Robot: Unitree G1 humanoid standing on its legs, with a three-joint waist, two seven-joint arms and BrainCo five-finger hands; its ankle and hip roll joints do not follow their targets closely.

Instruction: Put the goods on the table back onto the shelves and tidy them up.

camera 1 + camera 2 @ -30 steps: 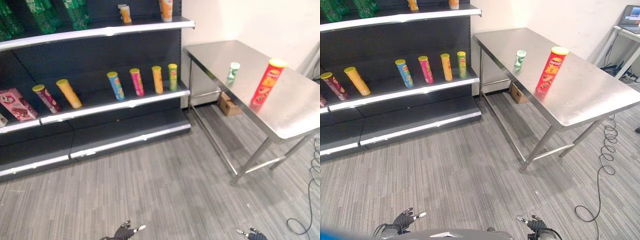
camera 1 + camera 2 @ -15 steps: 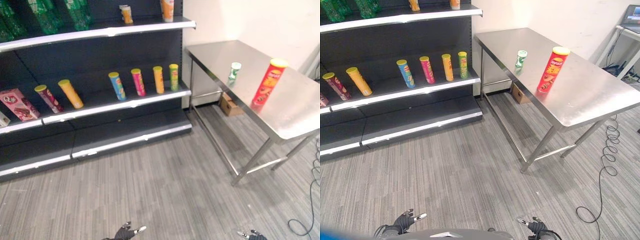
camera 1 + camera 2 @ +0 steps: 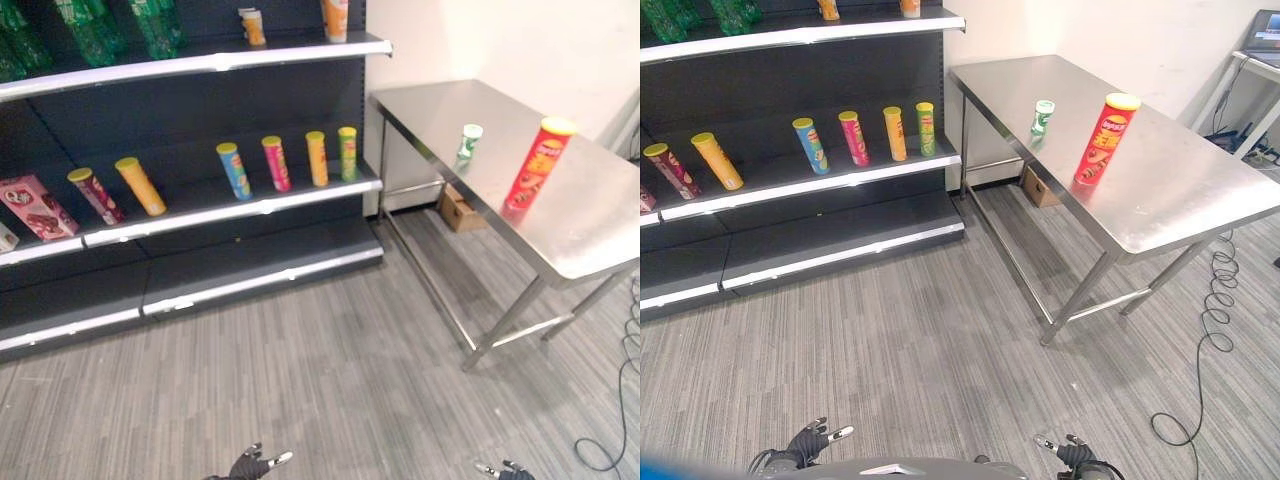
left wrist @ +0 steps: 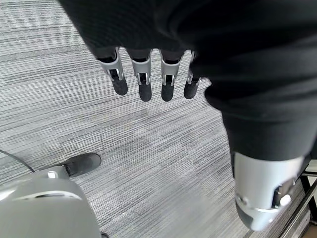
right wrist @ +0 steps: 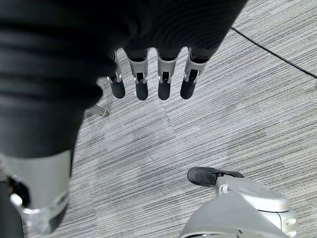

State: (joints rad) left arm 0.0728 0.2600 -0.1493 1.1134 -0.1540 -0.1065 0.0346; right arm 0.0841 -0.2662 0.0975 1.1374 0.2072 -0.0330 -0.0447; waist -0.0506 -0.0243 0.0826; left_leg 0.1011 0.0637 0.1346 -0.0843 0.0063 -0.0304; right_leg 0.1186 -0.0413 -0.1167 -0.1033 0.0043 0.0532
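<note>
Two goods stand on the steel table [image 3: 1200, 190], both upright and apart from each other. Item one is a tall red can [image 3: 1105, 138] with a yellow lid and a printed label, near the middle of the tabletop. Item two is a short green-and-white can [image 3: 1041, 117] with a pale green lid, farther back toward the wall and closer to the table edge that faces the shelves.

The middle shelf [image 3: 230, 210] holds six tall cans in a row, all with yellow lids. From my left: a dark red can [image 3: 95, 195], an orange can [image 3: 139, 186], a blue can [image 3: 233, 170], a pink can [image 3: 275, 163], a second orange can [image 3: 316, 158] and a green can [image 3: 347, 153]. A pink box [image 3: 36, 207] sits at the left end of this shelf. The top shelf [image 3: 200, 63] carries green bottles [image 3: 90, 28] at the left and two orange containers [image 3: 333, 18] at the right.

My left hand [image 4: 143, 82] hangs low over the grey striped floor [image 3: 940, 340], fingers straight, holding nothing. My right hand [image 5: 151, 79] hangs likewise, fingers extended and empty. Both hands are well apart from the table and the shelves.

A cardboard box [image 3: 458, 210] lies on the floor under the table.
</note>
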